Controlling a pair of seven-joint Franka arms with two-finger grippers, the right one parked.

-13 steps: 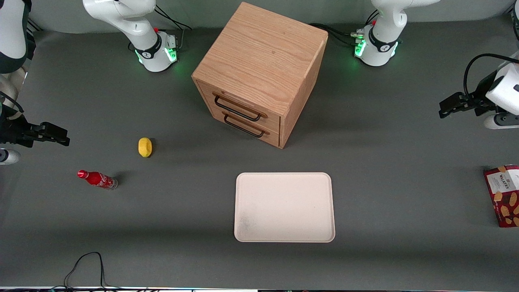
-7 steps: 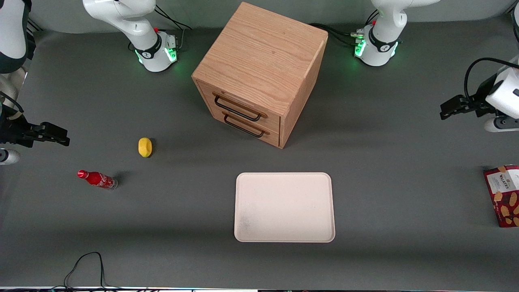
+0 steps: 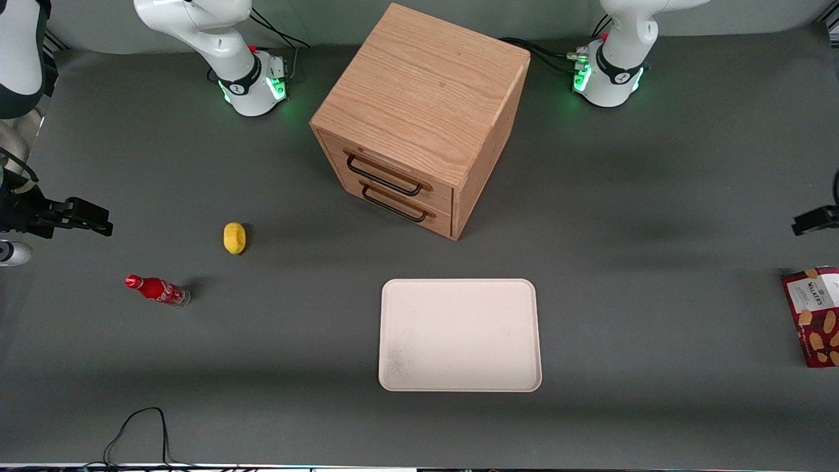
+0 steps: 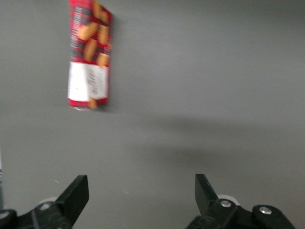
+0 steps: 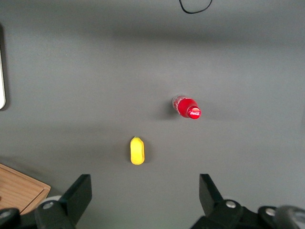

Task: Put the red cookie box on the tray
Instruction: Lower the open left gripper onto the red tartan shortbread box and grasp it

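The jaws of your left gripper (image 4: pixel 139 191) stand wide open and hold nothing; in the left wrist view it hangs above bare table, apart from the red cookie box (image 4: pixel 89 55), which lies flat with its label up. I judge this carton light and fairly stiff but easy to dent, so you should take it across the narrow sides, near the middle.

In the front view you see only a dark tip of the gripper (image 3: pixel 815 220), above the red cookie box (image 3: pixel 815 314) at the working arm's end of the table, well apart from the tray (image 3: pixel 459 334).
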